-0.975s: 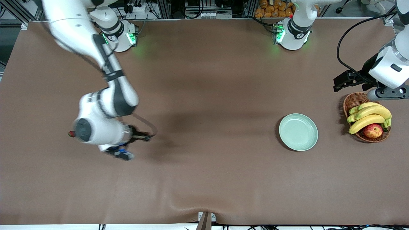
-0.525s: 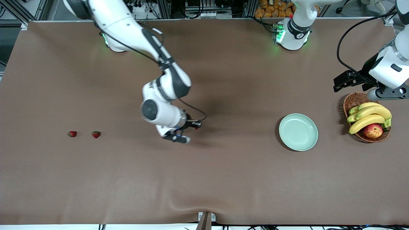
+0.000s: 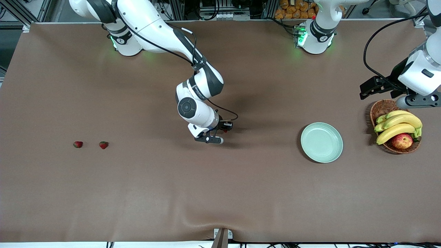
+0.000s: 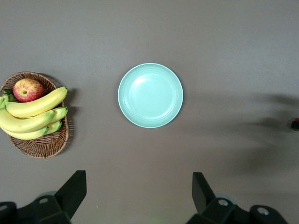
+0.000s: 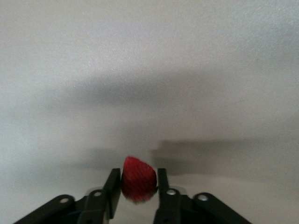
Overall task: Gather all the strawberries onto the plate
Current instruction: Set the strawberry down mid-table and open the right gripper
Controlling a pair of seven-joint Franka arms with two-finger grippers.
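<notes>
Right hand swung from frame left to mid-frame, clamped on a strawberry.
Plate empty, lower right; two strawberries left on table; left hand waits, fingers apart.

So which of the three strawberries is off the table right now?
The one between the right tool's fingers, the held strawberry, up over the middle of the table. The other two strawberries lie side by side on the cloth toward the right arm's end.
</notes>
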